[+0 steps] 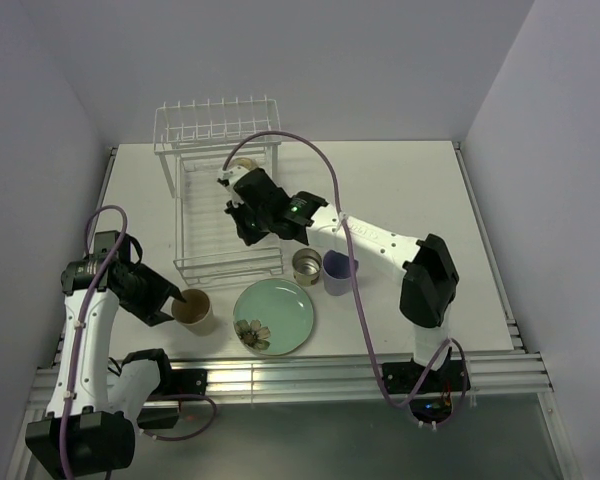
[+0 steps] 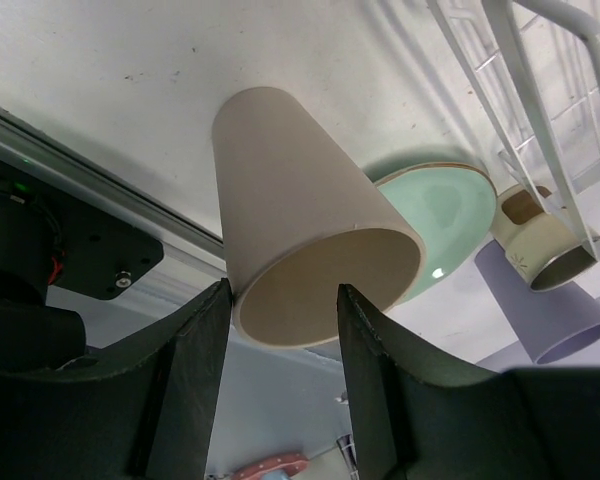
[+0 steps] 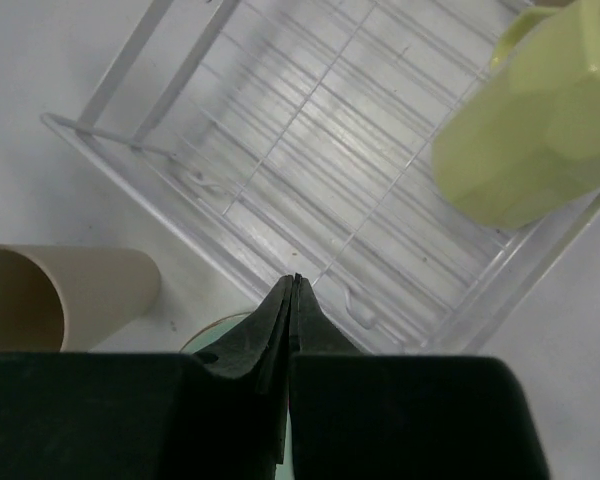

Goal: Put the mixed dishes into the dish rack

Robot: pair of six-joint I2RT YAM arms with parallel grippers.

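The white wire dish rack (image 1: 220, 200) stands at the back left, with the pale yellow-green mug (image 1: 242, 165) at the middle of its right side. The mug also shows in the right wrist view (image 3: 525, 130). My right gripper (image 1: 245, 235) hangs over the rack's near half, shut and empty (image 3: 295, 280). The tan cup (image 1: 192, 308) stands upright left of the mint-green plate (image 1: 275, 315). My left gripper (image 1: 175, 300) is open, its tips at the cup's rim (image 2: 285, 290). The small metal cup (image 1: 307, 266) and lavender cup (image 1: 338, 270) stand beside the rack's near end. The cream bowl is out of view.
The table's near edge with metal rails (image 1: 310, 375) runs just below the plate and tan cup. White walls close in the table on three sides. My right arm's upper link (image 1: 380, 240) crosses above the lavender cup.
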